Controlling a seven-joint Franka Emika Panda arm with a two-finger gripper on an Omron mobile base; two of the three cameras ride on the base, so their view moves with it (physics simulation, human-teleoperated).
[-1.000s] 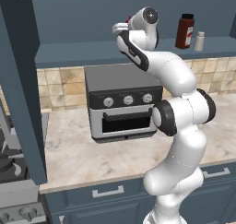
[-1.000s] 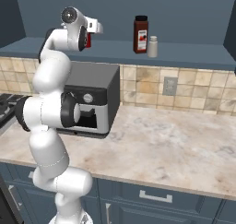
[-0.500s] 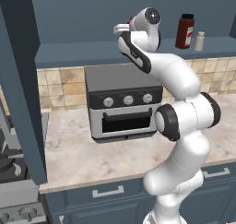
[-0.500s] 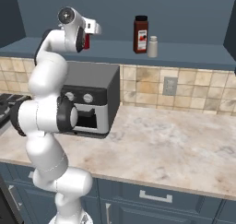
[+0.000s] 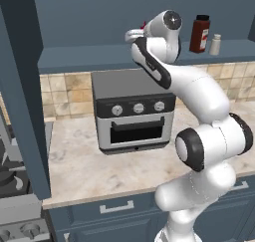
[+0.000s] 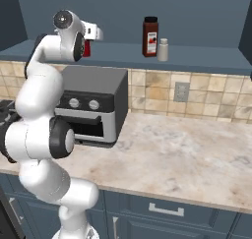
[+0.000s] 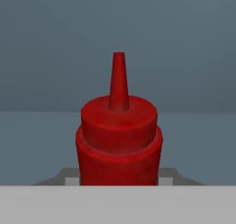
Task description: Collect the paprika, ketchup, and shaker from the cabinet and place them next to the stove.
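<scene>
1. Your widest concern is the cabinet [image 6: 197, 61]: its long open shelf sits high above the toaster oven [image 5: 132, 111], and the arm is stretched up to reach it. If you pull back carelessly, the elbow could swing down onto the oven top.
2. The paprika [image 6: 150, 36] and the shaker [image 6: 163, 49] stand together on the shelf, well apart from the hand, so a sideways sweep is what would topple them.
3. The ketchup [image 7: 119, 140] is held upright between the gripper's fingers.
4. You can tell from these views that the jaws are pinching the bottle. Let them loosen and the slim bottle may tip or slide out.
</scene>
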